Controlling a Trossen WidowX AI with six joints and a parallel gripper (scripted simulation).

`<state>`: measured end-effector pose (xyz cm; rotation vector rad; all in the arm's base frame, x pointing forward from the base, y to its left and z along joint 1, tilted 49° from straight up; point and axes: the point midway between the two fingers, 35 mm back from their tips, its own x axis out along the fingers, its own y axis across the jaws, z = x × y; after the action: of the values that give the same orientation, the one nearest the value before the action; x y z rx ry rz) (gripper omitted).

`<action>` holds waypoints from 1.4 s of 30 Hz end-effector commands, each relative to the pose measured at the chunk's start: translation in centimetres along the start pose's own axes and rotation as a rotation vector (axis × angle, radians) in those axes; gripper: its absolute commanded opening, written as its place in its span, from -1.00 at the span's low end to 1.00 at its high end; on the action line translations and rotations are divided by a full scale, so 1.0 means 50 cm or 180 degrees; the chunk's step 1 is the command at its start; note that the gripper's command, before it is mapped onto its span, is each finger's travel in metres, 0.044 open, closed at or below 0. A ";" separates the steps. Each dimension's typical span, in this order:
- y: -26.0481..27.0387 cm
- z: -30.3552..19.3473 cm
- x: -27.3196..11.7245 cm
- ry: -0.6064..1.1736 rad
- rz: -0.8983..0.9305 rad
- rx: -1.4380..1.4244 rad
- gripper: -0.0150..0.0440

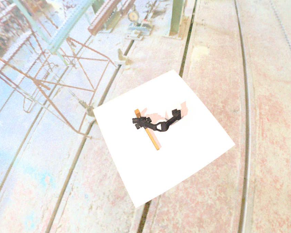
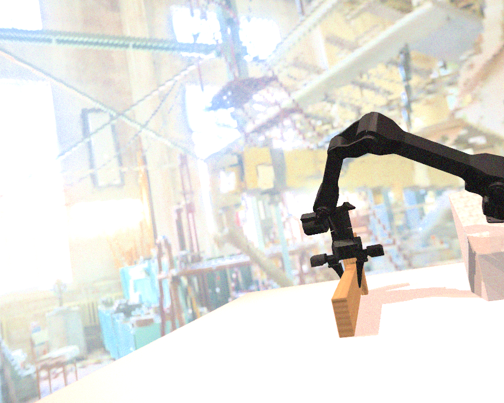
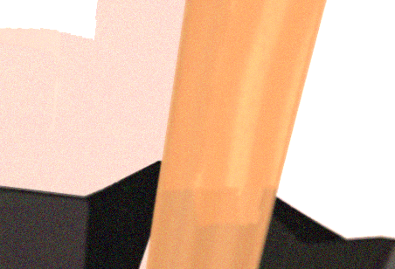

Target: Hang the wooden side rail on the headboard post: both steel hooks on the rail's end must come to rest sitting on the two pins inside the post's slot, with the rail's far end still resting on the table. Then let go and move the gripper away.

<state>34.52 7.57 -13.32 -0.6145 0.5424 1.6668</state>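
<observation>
The wooden side rail [image 1: 152, 139] [image 2: 347, 310] [image 3: 240, 81] stands on its narrow edge and runs away from the headboard post. Its far end appears to rest on the table. The headboard post [image 1: 137, 112] [image 2: 365, 286] is upright behind the gripper, at the rail's other end. My gripper [image 1: 143, 123] [image 2: 350, 280] [image 3: 216, 217] is shut on the rail near the post, one finger on each side. The steel hooks, the slot and the pins are hidden by the gripper and rail, so I cannot tell whether the hooks sit on the pins.
The white table [image 1: 180, 152] [image 2: 261, 364] lies under everything. The arm reaches over from its base on a pale block [image 2: 495, 268] at the right of the exterior view. The arm and rail cast pinkish shadows on the table.
</observation>
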 end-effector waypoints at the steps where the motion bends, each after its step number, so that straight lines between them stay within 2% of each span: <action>1: -0.001 -0.006 -0.008 0.0012 -0.0026 0.0004 -0.49; 42: -0.001 -0.015 -0.006 0.0012 -0.0026 0.0003 -0.49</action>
<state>34.52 7.23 -13.65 -0.6146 0.5443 1.6661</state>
